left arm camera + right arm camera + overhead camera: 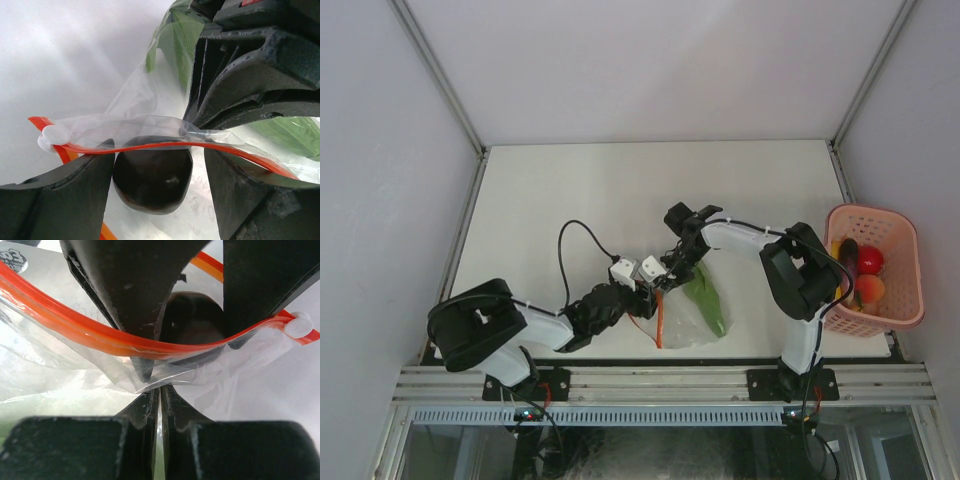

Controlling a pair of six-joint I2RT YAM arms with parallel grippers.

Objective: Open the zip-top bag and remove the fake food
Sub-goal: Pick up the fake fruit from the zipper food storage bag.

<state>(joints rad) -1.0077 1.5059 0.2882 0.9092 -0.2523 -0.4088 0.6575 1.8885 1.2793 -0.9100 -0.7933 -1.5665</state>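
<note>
Top external: the zip-top bag (pixel 692 325), green fake food (pixel 708 300) inside, is lying on the counter (pixel 570 190) just beside the left pincer (pixel 628 270). Left wrist: that pincer is standing open astride a dark, rounded object. Right wrist: the right pincer (pixel 160 392) is clamping the bag's film.

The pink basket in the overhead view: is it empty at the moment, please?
No, the basket holds several pieces of toy food, among them red, orange and dark ones.

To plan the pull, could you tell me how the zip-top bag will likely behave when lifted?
Probably floppy: the zip-top bag is crumpled and its orange strip bows. Its glossy film may slip from a pinch. The green food inside could shift.
</note>
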